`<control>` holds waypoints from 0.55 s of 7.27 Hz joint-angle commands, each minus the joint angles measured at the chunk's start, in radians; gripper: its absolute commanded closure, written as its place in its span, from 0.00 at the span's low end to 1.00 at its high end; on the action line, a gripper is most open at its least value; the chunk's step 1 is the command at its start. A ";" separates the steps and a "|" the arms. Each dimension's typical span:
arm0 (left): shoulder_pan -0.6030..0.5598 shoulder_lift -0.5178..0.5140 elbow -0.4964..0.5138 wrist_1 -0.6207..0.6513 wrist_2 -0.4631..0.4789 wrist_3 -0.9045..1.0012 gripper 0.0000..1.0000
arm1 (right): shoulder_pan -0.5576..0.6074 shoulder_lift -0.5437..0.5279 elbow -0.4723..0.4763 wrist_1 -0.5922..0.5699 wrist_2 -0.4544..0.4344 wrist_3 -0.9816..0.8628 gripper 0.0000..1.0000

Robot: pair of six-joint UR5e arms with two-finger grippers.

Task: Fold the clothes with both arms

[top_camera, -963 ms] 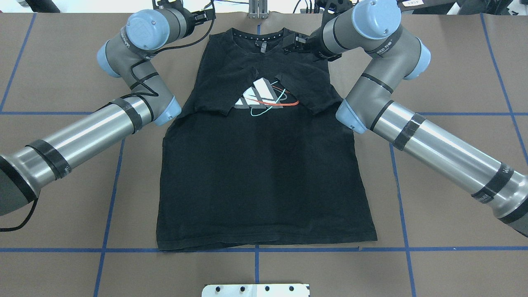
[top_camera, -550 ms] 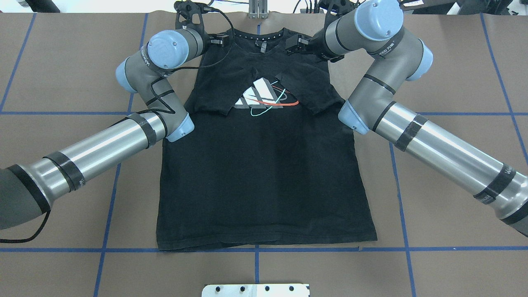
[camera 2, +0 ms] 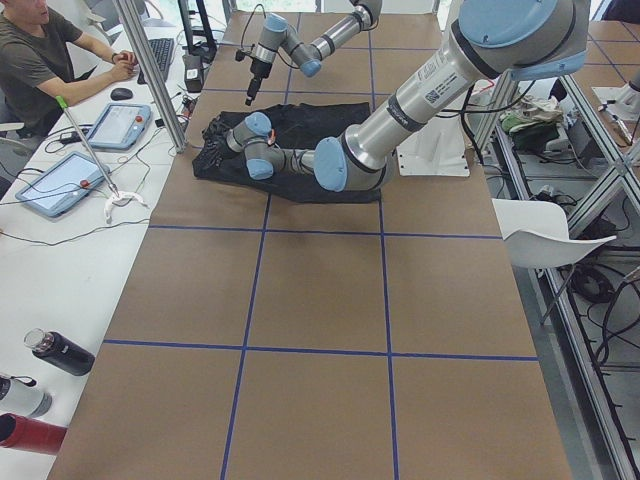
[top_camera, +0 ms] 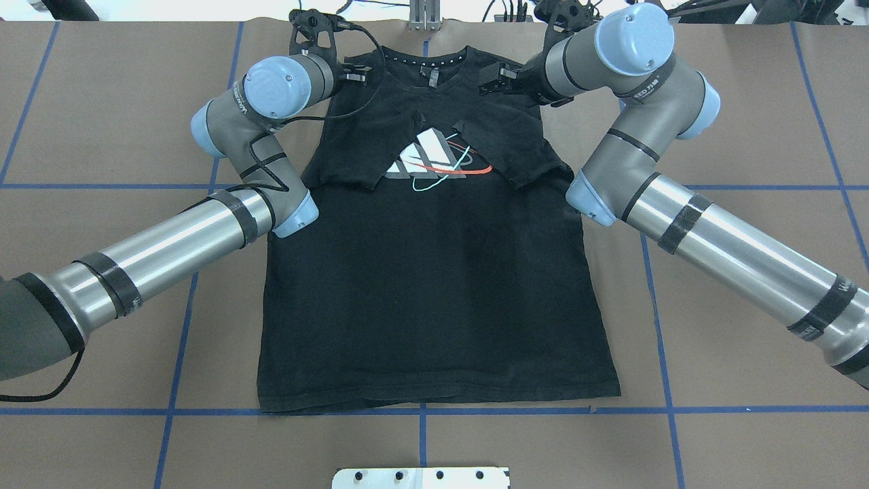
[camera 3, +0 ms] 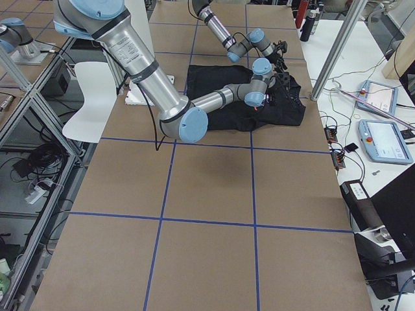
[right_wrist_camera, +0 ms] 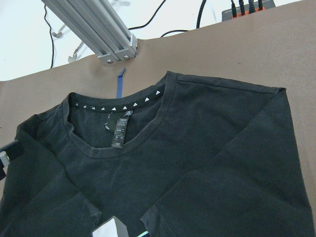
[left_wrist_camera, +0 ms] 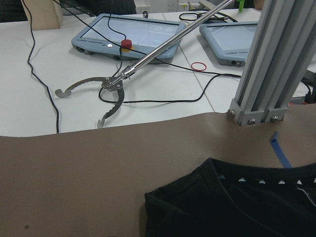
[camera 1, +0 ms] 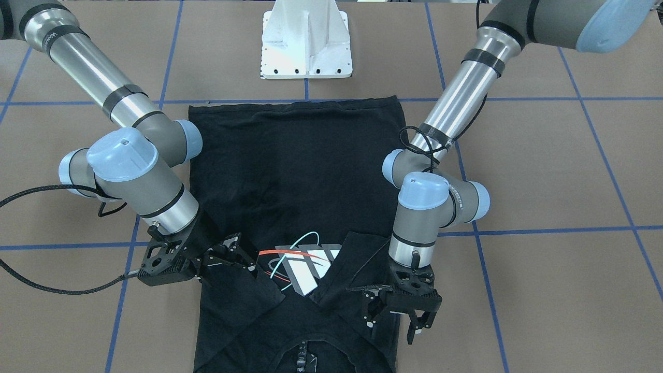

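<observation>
Lying front-up on the brown paper-covered counter (top_camera: 747,102), the black short-sleeved cotton T-shirt (top_camera: 434,292) was spread flat, with its collar (right_wrist_camera: 116,106) at the far edge and its hem (top_camera: 434,401) toward the robot. Both short sleeves were already turned inward over the chest. The one on the robot's left (top_camera: 353,149) and the one on its right (top_camera: 516,146) met as two slanted flaps. They partly covered the white-grey block logo (top_camera: 428,159) with its red and cyan ellipses. That first stage looked finished. The long body below the sleeves was still at full length, so the lengthwise folds and any final squaring-up seemed yet to be done. By that reading, the job was less than half complete.

The silver-grey tubular left arm (top_camera: 163,241) reached forward with its elbow bent. Its small black left claw (camera 1: 393,318) was at the shirt's shoulder on that side, beside the collar. The fingers were spread and held nothing. The silver-grey right arm (top_camera: 719,234) mirrored it, with its wrist angled low and inward. The right claw (camera 1: 243,254) sat over the opposite shoulder and appeared spread too, with no cloth pinched. Whether either claw touched the fabric could not be told. Both seemed placed to take the shoulders for the next fold.
</observation>
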 commanded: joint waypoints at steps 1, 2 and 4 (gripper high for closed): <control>0.011 -0.002 0.001 0.001 -0.010 0.003 0.40 | 0.003 0.001 0.000 0.001 0.001 0.001 0.00; 0.017 -0.002 0.001 0.000 -0.016 0.001 0.44 | 0.004 0.001 0.000 0.001 0.000 0.001 0.00; 0.016 -0.001 0.008 0.000 -0.039 0.003 0.57 | 0.009 0.001 0.000 0.000 0.001 0.001 0.00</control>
